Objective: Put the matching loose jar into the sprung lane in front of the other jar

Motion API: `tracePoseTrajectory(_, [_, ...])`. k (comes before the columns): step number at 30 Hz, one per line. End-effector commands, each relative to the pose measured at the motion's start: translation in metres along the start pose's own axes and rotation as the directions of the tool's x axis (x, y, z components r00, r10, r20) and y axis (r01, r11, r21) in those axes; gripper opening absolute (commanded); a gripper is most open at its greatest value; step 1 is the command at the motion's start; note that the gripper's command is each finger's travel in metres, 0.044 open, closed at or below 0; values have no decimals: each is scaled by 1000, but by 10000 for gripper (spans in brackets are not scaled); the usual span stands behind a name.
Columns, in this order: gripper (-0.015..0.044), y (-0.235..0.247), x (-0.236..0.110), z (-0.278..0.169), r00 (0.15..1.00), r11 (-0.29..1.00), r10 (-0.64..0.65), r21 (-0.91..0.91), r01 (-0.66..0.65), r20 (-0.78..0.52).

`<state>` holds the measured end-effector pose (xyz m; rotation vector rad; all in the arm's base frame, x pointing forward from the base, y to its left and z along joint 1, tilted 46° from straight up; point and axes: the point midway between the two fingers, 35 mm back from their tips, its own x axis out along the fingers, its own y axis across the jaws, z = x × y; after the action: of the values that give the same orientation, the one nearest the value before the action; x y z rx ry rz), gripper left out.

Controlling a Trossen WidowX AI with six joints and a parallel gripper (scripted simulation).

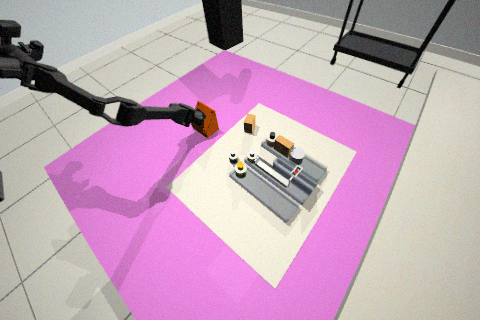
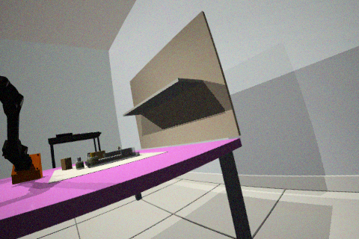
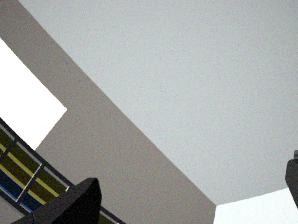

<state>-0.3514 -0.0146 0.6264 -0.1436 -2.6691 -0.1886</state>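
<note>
In the wrist view my gripper [image 3: 197, 181] is open, its dark fingers wide apart with nothing between them. The arm is raised away from the lanes, and the wrist view shows ceiling and walls. A small loose jar [image 1: 233, 157] [image 2: 79, 163] with a dark cap stands on the cream mat, just off the lane ends. A similar small jar [image 1: 252, 156] stands at the front end of the middle grey lane [image 1: 305, 195], beside a long white strip [image 1: 272, 171]. A jar with a yellow cap [image 1: 240, 169] stands at the end of the nearer lane [image 1: 270, 200]. The pusher plate is too small to tell.
The far lane [image 1: 316, 166] holds a dark-capped jar [image 1: 272, 138], an orange-brown box [image 1: 284, 145] and a pale round tin [image 1: 297, 154]. Another box [image 1: 249, 123] [image 2: 66, 163] stands on the mat. An orange bracket [image 1: 208, 121] [image 2: 36, 166] stands at the arm's base.
</note>
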Motion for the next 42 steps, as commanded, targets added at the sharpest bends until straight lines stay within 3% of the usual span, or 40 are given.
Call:
tracePoseTrajectory(1, [426, -1, 0, 0, 1000, 1000, -2, -1, 2, 1])
tracePoseTrajectory(12, [440, -78, -14, 17, 979, 976, -190, -94, 197, 76])
tracePoseTrajectory(25, [440, -204, -81, 10, 845, 790, -523, -312, 528, 106])
tracePoseTrajectory(32, [440, -256, -131, 0, 735, 636, -670, -431, 640, 103])
tracePoseTrajectory(42, [440, -324, -243, -23, 477, 315, -876, -655, 687, 78])
